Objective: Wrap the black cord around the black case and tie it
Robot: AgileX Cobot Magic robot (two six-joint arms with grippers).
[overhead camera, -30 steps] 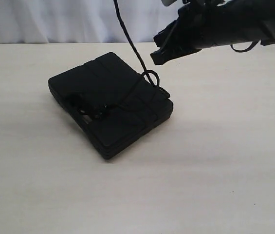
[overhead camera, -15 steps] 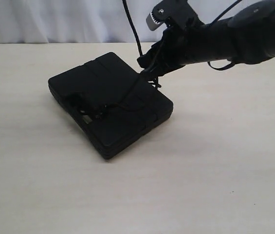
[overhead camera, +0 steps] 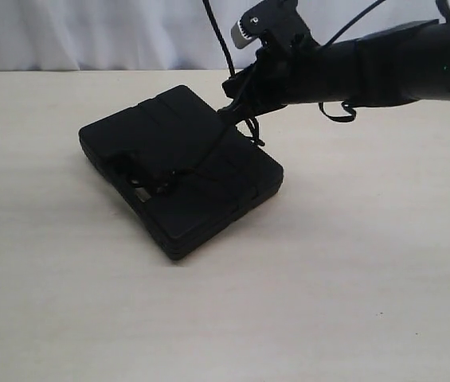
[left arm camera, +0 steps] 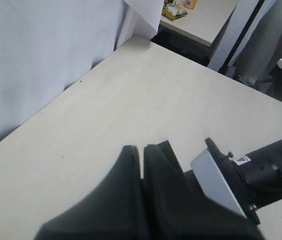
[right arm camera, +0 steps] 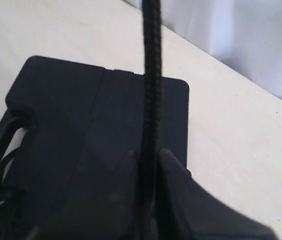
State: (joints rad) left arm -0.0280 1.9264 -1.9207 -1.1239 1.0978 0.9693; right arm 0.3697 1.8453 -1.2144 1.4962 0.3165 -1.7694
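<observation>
The black case [overhead camera: 169, 151] lay flat on the worktop [overhead camera: 328, 278], slightly toward 9 o'clock of the exterior view's middle. The right hand [overhead camera: 236, 103] hovered at its 1 o'clock edge, clenched on the black cord [overhead camera: 219, 40], which rose toward 12 o'clock and trailed across the lid to the handle slot (black on black, hard to read). The left hand [left arm camera: 141, 155], clenched on the cord higher up, hung above the worktop.
</observation>
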